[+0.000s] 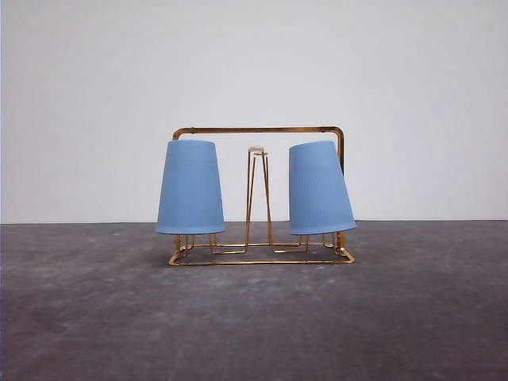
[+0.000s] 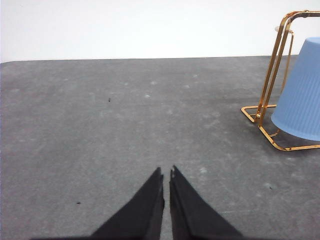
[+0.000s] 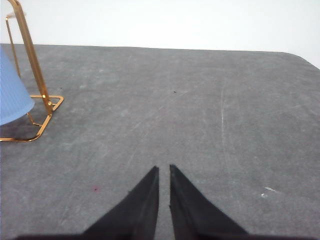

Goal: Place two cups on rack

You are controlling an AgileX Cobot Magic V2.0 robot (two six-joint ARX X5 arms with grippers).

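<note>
The gold wire rack [image 1: 260, 130] stands mid-table with two light blue ribbed cups hung upside down on its pegs. The left cup [image 1: 190, 187] hangs straight; the right cup [image 1: 319, 188] leans inward. A bare peg with a pale tip [image 1: 256, 150] rises between them. In the left wrist view my left gripper [image 2: 166, 172] is shut with nothing in it, well short of the rack [image 2: 272, 65] and one cup [image 2: 301, 100]. My right gripper [image 3: 164, 169] is likewise shut on nothing, off to the side of the rack [image 3: 30, 50] and the other cup [image 3: 11, 90].
A dark grey table [image 1: 254, 317] runs back to a plain white wall. Its rounded far corner [image 3: 300, 55] shows in the right wrist view.
</note>
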